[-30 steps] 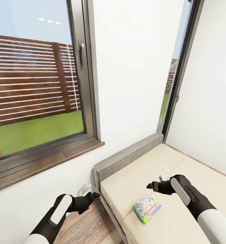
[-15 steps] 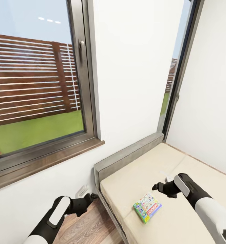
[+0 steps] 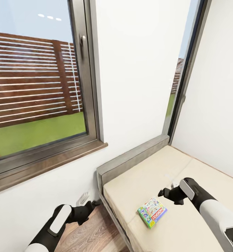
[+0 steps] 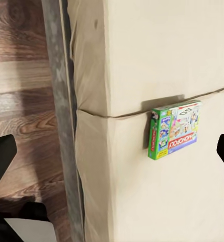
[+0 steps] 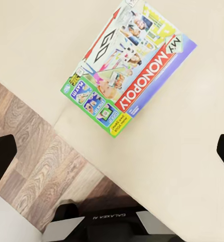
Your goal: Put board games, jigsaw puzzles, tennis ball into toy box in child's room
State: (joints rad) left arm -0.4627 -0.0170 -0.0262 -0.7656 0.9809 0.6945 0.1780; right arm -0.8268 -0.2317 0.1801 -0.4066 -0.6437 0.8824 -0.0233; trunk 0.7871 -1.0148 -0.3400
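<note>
A green-edged Monopoly board game (image 3: pixel 152 212) lies flat on the bed (image 3: pixel 144 180), close to the mattress's floor-side edge. My right gripper (image 3: pixel 163 192) hovers open over the sheet, a little beyond and to the right of the box. The right wrist view looks straight down on the Monopoly box (image 5: pixel 129 68), which lies off to one side of the open gripper (image 5: pixel 112 154). My left gripper (image 3: pixel 94 203) is open over the floor beside the bed frame. In the left wrist view the box (image 4: pixel 174 130) lies on the sheet, apart from the gripper (image 4: pixel 112 154).
A grey headboard (image 3: pixel 132 157) backs against the white wall below two tall dark-framed windows (image 3: pixel 39 87). Wood-plank floor (image 3: pixel 92 234) runs left of the bed frame (image 4: pixel 61 131). A wall closes the bed's far right side.
The view has tilted slightly, so the window sits higher in the picture. My right gripper has drawn a little to the right over the bed. The left arm has sunk lower.
</note>
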